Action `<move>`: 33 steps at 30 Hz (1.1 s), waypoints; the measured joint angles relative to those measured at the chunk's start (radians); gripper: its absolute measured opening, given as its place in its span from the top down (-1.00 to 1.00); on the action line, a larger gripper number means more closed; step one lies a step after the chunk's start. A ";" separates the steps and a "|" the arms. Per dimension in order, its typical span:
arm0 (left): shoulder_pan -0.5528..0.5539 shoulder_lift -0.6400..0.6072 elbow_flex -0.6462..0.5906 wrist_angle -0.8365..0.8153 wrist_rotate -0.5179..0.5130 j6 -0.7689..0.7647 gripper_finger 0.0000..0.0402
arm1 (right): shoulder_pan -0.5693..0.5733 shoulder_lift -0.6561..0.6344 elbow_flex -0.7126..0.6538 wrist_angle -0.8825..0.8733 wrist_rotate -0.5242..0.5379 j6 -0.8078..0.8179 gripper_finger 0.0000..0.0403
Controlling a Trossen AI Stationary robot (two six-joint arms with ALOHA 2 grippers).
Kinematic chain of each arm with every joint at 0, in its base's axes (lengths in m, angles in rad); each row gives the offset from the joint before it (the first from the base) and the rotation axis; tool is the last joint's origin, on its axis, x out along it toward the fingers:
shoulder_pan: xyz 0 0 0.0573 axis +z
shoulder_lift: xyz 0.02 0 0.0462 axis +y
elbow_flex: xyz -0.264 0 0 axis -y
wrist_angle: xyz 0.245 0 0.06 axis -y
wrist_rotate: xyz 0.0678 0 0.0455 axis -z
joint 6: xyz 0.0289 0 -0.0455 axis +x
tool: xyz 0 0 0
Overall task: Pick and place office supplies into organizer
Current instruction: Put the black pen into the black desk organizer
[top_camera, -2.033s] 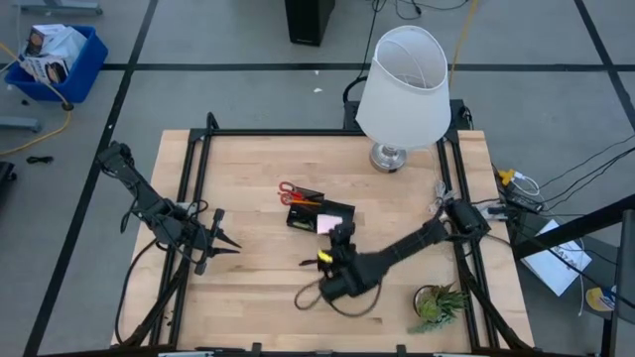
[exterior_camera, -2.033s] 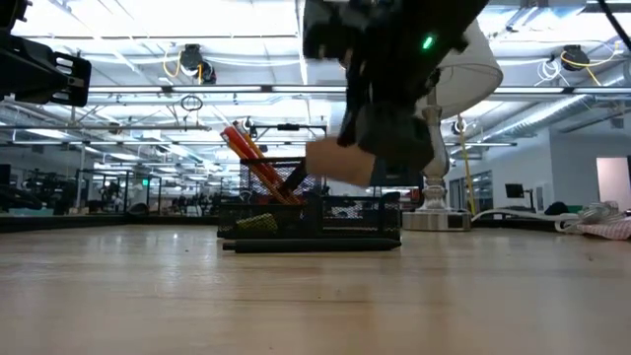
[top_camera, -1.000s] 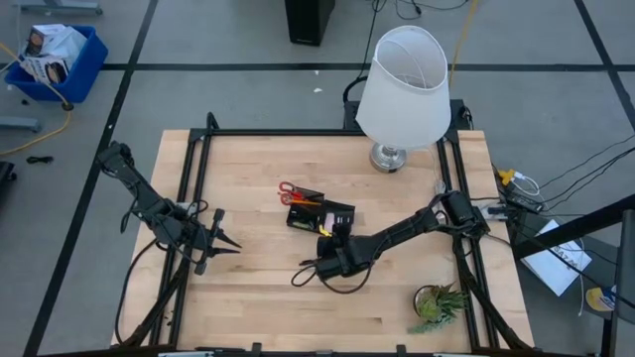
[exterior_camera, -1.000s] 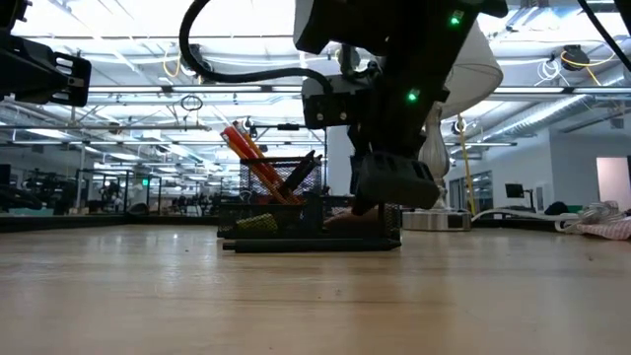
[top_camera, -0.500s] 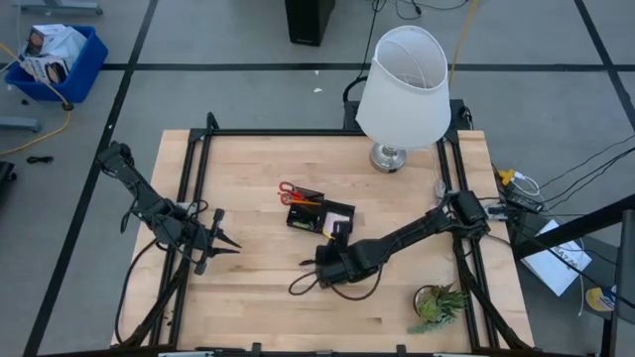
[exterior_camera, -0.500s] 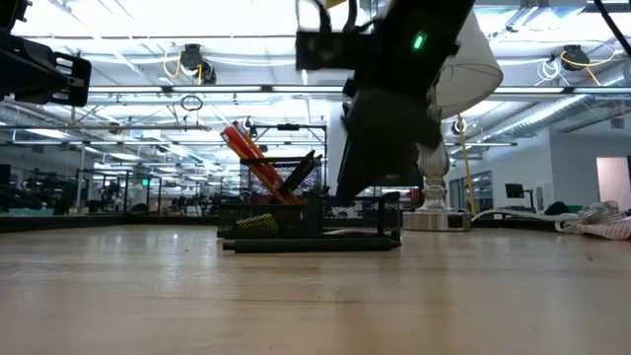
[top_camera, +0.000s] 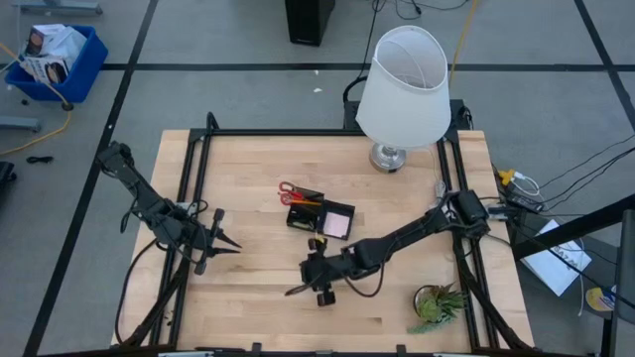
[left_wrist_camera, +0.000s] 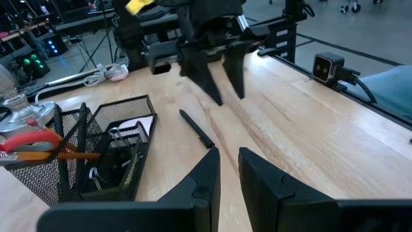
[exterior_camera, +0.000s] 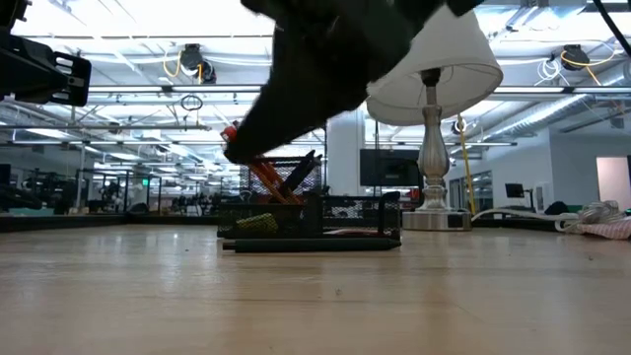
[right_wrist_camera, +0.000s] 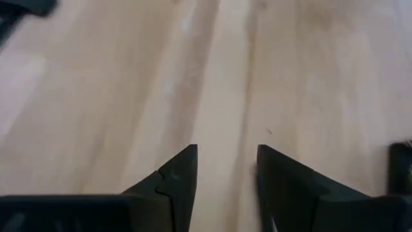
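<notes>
The black mesh organizer [top_camera: 316, 206] stands mid-table. A pink sticky-note pad [top_camera: 337, 223] lies in its low tray, and red-handled scissors [top_camera: 288, 192] and orange pencils [left_wrist_camera: 61, 153] lean in its taller section. A thin black pen [left_wrist_camera: 196, 129] lies flat on the wood on the organizer's near side. My right gripper [left_wrist_camera: 232, 100] hangs just beyond the pen. It is open, its fingers point down, and nothing is between them [right_wrist_camera: 225, 167]. My left gripper [top_camera: 233, 245] waits at the table's left. Its fingers [left_wrist_camera: 212, 171] are a narrow gap apart and hold nothing.
A white-shaded lamp [top_camera: 402, 89] stands at the far right. A small green potted plant [top_camera: 437, 302] sits at the near right corner. Bare wood lies between my two grippers and along the near edge.
My right gripper has drawn back from low over the organizer's tray, toward the near edge and somewhat to the left, and now hangs by the black pen. The pink pad, which it held before, now lies in the tray.
</notes>
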 joint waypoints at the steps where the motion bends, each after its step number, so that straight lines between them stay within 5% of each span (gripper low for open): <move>1: 0.000 0.000 0.000 0.000 0.000 0.000 0.69 | -0.009 0.000 -0.006 0.003 0.000 -0.003 0.24; 13: 0.000 0.000 0.000 0.000 0.000 0.000 0.69 | -0.122 0.000 -0.133 0.140 -0.157 0.000 0.29; 33: 0.000 0.000 0.000 -0.001 0.000 0.000 0.69 | -0.126 0.083 -0.156 0.219 -0.157 -0.081 0.31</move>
